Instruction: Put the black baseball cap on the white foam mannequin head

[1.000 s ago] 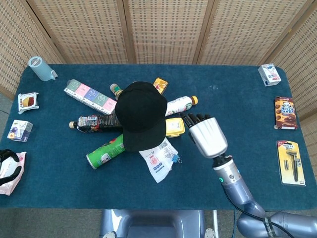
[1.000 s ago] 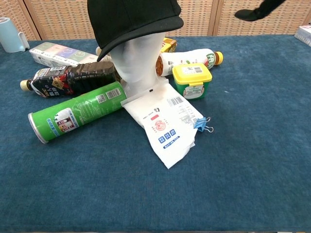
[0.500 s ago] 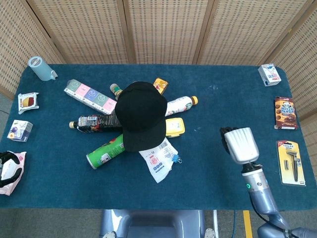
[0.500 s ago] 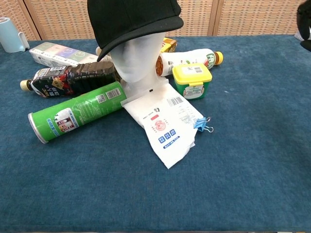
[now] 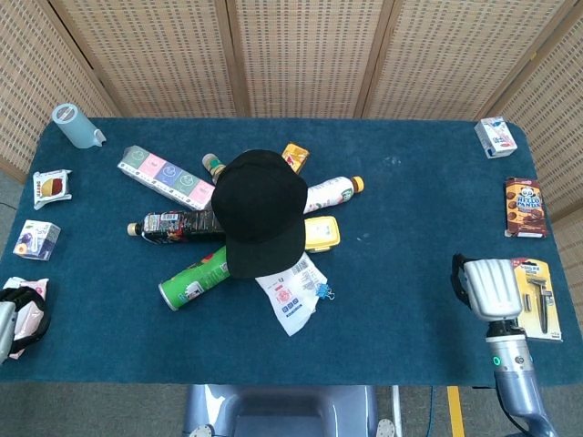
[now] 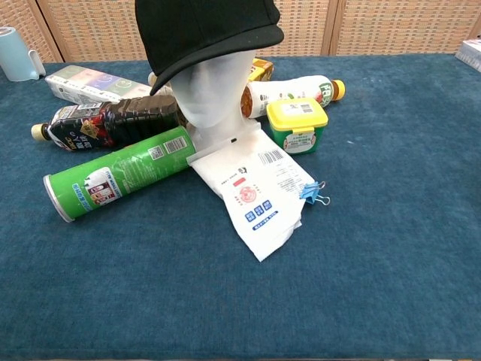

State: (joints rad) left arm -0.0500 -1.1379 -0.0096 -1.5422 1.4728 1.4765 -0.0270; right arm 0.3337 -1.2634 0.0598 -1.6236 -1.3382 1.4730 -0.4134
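Observation:
The black baseball cap (image 5: 260, 211) sits on top of the white foam mannequin head (image 6: 214, 94), with its brim toward the table's front. In the chest view the cap (image 6: 203, 30) covers the crown and the white face shows below it. From above, the cap hides the head entirely. My right hand (image 5: 487, 287) hovers near the table's front right, far from the cap, and holds nothing; its white back shows plainly. A grey sliver at the left edge (image 5: 5, 330) may be my left hand. Neither hand appears in the chest view.
Around the head lie a green can (image 6: 113, 177), a dark bottle (image 6: 105, 120), a white bottle (image 6: 289, 92), a yellow-lidded tub (image 6: 297, 124) and a white pouch (image 6: 259, 192) with a blue clip. A razor pack (image 5: 536, 296) lies beside my right hand. Snack packs line the table's left edge.
My right hand has drawn back from beside the cap to the table's front right and left the chest view. A grey sliver has appeared at the left edge. The cap has not moved.

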